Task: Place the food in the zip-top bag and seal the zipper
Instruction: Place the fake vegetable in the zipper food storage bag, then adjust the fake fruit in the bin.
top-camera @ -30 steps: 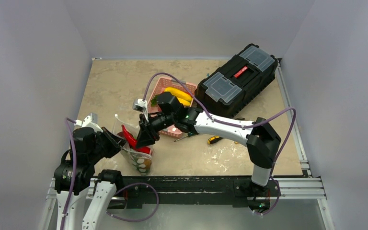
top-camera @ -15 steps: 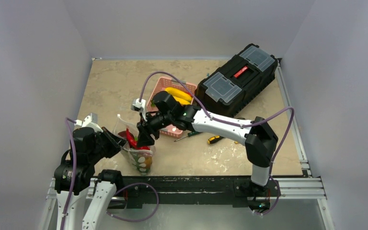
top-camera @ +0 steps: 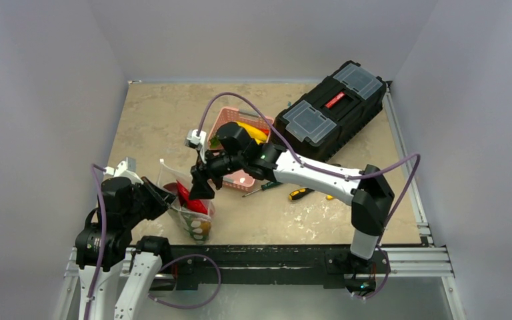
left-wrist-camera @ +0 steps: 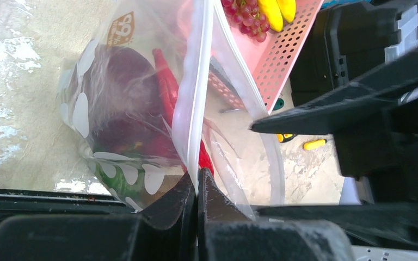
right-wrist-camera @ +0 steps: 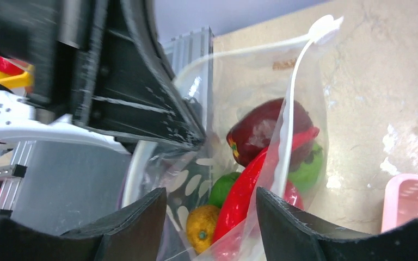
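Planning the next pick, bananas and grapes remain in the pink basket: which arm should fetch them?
Right. The right gripper hangs open and empty over the zip-top bag, close to the pink basket with the bananas and grapes. The left gripper is shut on the bag's rim, holding it up.

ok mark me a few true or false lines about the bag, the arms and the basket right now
1. The left gripper has its jaws shut on the zip-top bag's mouth edge. True.
2. The right gripper holds a banana. False: its jaws are open and empty, just above the bag.
3. The banana bunch and grapes lie in the pink basket. True.
4. The bag is empty. False: a red chili, a dark-red pepper and green pieces are inside.
5. The zipper is sealed. False: the mouth is open.
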You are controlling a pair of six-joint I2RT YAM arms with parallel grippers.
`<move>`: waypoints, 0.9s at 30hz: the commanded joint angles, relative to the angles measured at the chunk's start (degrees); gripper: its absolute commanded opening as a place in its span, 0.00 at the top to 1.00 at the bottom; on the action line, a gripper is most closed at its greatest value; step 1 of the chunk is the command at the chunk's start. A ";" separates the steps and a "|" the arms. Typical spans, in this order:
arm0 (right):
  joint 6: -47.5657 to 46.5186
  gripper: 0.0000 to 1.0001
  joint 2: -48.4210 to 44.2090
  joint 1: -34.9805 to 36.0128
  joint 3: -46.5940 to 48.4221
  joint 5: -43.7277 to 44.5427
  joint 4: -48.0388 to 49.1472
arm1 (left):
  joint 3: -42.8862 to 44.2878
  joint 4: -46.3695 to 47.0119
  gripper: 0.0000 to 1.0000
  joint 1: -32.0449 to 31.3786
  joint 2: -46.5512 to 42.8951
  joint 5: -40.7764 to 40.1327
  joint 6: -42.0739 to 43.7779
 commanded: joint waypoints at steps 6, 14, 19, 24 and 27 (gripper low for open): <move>2.30 0.28 -11.23 0.18 2.07 8.37 6.85 | 0.05 1.16 1.00 -0.06 -0.26 0.35 -0.26; 2.65 0.09 -10.95 -0.46 3.83 44.27 5.28 | 0.42 0.29 1.00 -0.07 -1.12 -0.04 0.24; 8.04 0.01 -5.03 -3.31 7.10 64.68 0.33 | 0.72 -0.11 1.00 -0.06 -1.48 -0.62 0.73; 12.02 0.01 1.39 -9.12 9.07 61.76 -2.82 | 0.67 0.18 1.00 -0.06 -1.10 -0.23 0.87; 13.53 0.02 5.67 -11.18 11.19 60.43 -3.69 | 0.64 0.28 1.00 -0.06 -0.97 0.01 0.94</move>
